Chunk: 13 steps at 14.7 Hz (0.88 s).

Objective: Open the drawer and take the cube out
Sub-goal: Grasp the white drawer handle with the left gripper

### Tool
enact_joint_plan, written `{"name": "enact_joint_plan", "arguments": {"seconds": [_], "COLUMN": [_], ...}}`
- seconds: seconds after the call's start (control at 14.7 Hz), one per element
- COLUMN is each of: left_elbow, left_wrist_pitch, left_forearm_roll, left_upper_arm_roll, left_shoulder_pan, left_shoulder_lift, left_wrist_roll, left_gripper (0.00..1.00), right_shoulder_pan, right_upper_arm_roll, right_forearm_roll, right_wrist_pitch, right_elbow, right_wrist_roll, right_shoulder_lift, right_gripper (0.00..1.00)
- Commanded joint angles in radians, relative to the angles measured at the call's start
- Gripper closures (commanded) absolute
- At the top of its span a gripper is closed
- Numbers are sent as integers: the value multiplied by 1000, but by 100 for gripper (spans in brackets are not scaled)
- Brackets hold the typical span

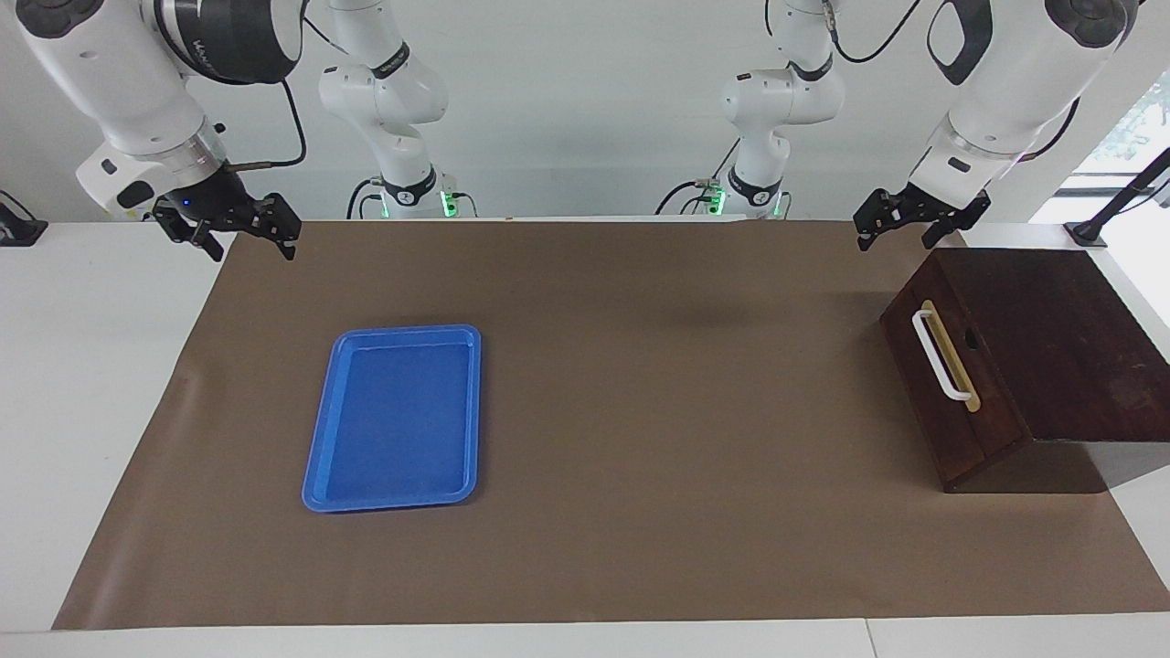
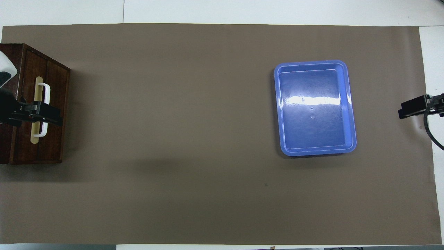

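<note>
Drawer (image 1: 951,388) sitting shut at the facing view's three o'clock, cube hidden, we are hovering both empty spread-jawed grippers, left gripper (image 1: 909,221) just above it, right gripper (image 1: 239,230) waiting at ten o'clock, risking fingers slipping off the slim white handle (image 1: 941,355).

blue tray (image 1: 393,420), brown table cover (image 1: 640,384)

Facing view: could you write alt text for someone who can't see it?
A dark wooden box with its drawer shut sits at the left arm's end of a brown-covered table, an empty blue tray toward the right arm's end. Both robot hands, left hand and right hand, wait raised and open near the robots' edge.
</note>
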Motion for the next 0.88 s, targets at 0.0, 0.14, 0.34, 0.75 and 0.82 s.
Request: {"name": "enact_joint_plan", "arguments": {"seconds": [0.0, 0.14, 0.34, 0.75, 0.82], "left_elbow": [-7, -7, -55, -164, -206], "left_wrist_pitch": [-2, 6, 136, 426, 490], "left_forearm_roll": [-15, -13, 58, 359, 425], "left_upper_arm_roll": [-2, -2, -10, -11, -11], "left_shoulder_pan": [12, 13, -8, -96, -100], "left_shoulder_lift": [-14, -14, -13, 67, 79], "left_wrist_roll": [16, 16, 17, 16, 16], "left_gripper": [0, 0, 0, 0, 0], "right_shoulder_pan": [4, 4, 4, 1, -3], "right_upper_arm_roll": [-3, -3, -3, -3, -3], "right_forearm_roll": [-21, -21, -21, -21, -22], "right_wrist_pitch": [9, 9, 9, -8, -16], "right_elbow": [-16, -16, -16, -16, -16], "right_wrist_roll": [7, 7, 7, 2, -2], "right_shoulder_lift": [-15, -15, -15, -16, -17], "right_gripper": [0, 0, 0, 0, 0]}}
